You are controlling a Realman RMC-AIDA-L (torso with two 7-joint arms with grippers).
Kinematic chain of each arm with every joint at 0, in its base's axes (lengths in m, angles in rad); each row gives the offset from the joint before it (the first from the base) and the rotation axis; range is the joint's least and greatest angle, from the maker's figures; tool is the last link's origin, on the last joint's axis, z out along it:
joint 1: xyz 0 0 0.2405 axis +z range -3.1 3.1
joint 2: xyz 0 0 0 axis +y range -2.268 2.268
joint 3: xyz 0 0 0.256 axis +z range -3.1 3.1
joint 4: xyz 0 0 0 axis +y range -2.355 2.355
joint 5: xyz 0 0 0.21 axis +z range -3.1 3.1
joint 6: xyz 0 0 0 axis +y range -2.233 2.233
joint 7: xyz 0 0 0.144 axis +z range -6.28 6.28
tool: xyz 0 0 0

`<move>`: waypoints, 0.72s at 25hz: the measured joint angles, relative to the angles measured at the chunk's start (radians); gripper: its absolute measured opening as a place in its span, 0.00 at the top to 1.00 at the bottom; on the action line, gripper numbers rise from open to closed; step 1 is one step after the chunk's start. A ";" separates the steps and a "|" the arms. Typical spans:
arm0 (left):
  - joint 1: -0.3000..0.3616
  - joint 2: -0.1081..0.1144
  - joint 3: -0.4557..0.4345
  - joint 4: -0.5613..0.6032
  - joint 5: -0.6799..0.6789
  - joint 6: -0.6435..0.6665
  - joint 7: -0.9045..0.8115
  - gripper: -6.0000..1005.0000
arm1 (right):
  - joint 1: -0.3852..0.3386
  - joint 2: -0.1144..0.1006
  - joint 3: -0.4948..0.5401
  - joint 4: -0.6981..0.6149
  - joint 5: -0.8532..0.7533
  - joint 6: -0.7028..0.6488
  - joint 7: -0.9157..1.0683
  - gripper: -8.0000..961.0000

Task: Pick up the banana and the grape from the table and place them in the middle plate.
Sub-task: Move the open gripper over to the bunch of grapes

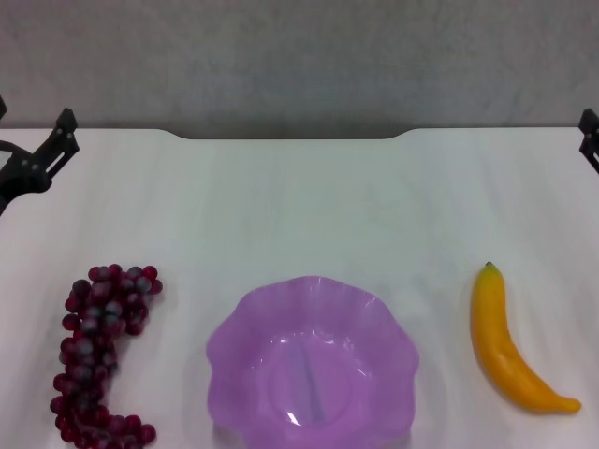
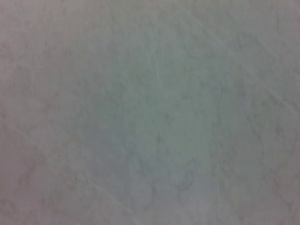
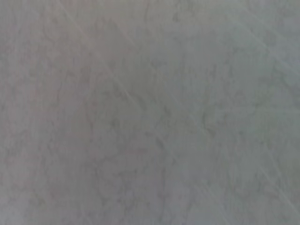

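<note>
On the table (image 1: 309,206): nothing had been moved into place yet, as far as the head view showed.
Progress: zero of two. Middle plate (image 1: 374,318) sat empty at the near centre; both fruits lay outside it, neither touching the rim.
Left to do: pick grape, place it; pick banana, place it. Order open.
Grape (image 1: 98,355): on the robot's left, near edge, just beside the plate but apart from it. Long axis ran roughly far-to-near, fat end far, tail curling near and toward the plate.
Banana (image 1: 510,351): on the robot's right, near the plate's far side of that flank, apart from it. Long axis far-to-near with a slant; dark stem tip pointed away from the robot, other end swept near and outward to the right. Curve bowed toward the plate.
Left gripper (image 1: 42,154): parked at the far left edge, well apart from the grape. Fingers looked spread, nothing between them.
Right gripper (image 1: 590,140): only a sliver showed at the far right edge; couldn't tell its opening.
Wrist views: blank grey backdrop only, no fruit, no fingers.
Judgement: task at the start; each arm had its fruit on its own side.
</note>
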 joint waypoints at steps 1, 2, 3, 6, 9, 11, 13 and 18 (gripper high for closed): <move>0.000 0.000 0.001 0.000 0.000 0.000 0.000 0.13 | 0.000 0.000 -0.002 0.000 0.000 0.000 0.000 0.36; 0.000 0.000 0.002 0.000 0.000 0.000 0.002 0.13 | 0.001 0.000 -0.004 0.000 -0.001 0.000 0.000 0.36; 0.000 0.000 0.003 0.000 0.000 0.000 0.005 0.13 | 0.001 0.000 -0.006 0.000 -0.001 0.002 0.000 0.36; 0.000 -0.001 0.004 0.000 0.000 -0.001 0.009 0.13 | 0.002 0.000 -0.013 -0.003 -0.001 0.006 0.000 0.36; 0.000 0.000 0.004 0.000 0.000 -0.001 0.009 0.13 | 0.002 0.000 -0.016 -0.007 -0.001 0.008 0.000 0.36; 0.000 0.000 0.004 0.000 0.000 -0.001 0.009 0.14 | 0.002 0.000 -0.017 -0.007 -0.001 0.008 0.000 0.36; 0.000 0.001 0.003 -0.001 0.000 -0.001 0.009 0.14 | 0.002 0.000 -0.017 -0.007 -0.001 0.008 0.000 0.36; 0.003 0.007 0.005 -0.026 0.000 -0.048 0.009 0.14 | 0.005 0.000 -0.020 -0.004 -0.001 0.009 0.000 0.36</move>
